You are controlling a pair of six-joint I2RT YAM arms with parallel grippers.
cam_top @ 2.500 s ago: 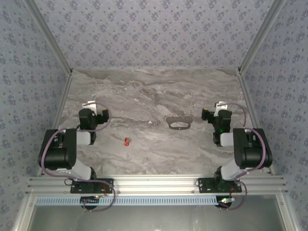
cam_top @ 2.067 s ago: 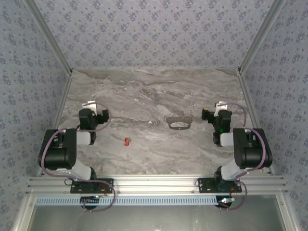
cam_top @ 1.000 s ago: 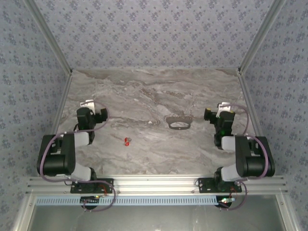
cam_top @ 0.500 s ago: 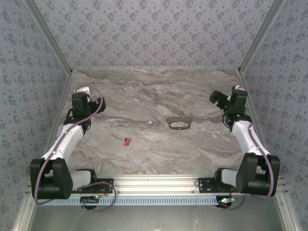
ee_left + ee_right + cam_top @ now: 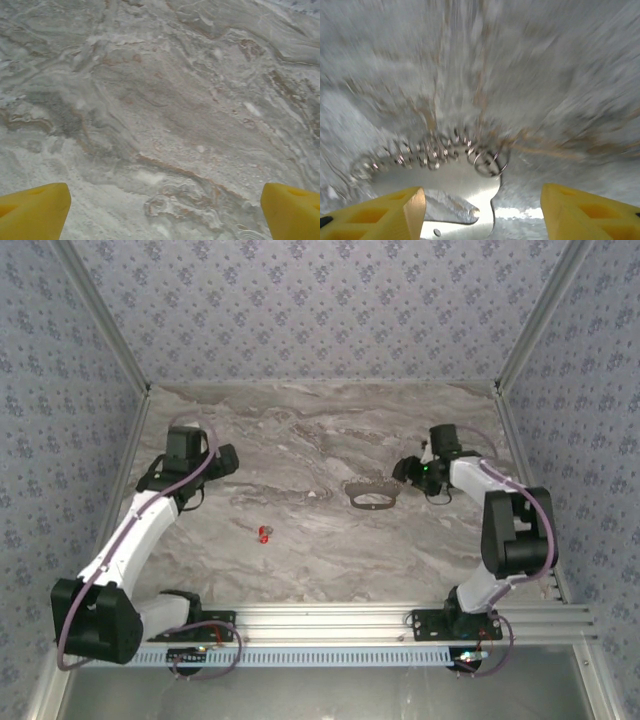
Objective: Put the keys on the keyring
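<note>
The keys (image 5: 264, 533), a tiny red piece with a silvery bit, lie on the marble left of centre. The keyring (image 5: 372, 493), a grey metal loop with a flat bar, lies right of centre. My right gripper (image 5: 406, 472) hovers just right of it. In the blurred right wrist view the keyring's shiny flat plate (image 5: 451, 184) with small wire rings (image 5: 490, 161) along its edge sits between and ahead of the yellow fingers (image 5: 380, 212); the right gripper (image 5: 482, 212) is open and holds nothing. My left gripper (image 5: 227, 458) is up and left of the keys, open (image 5: 162, 215) over bare marble.
The marble tabletop (image 5: 320, 430) is boxed in by patterned walls at the back and sides, with aluminium rails (image 5: 320, 620) along the near edge. Both arms reach out across the table from their bases.
Both arms have unfolded from their tucked pose. The right gripper swung left to the keyring and its jaws narrowed somewhat. The left gripper rose higher above the table. Keys and keyring lie unmoved.
</note>
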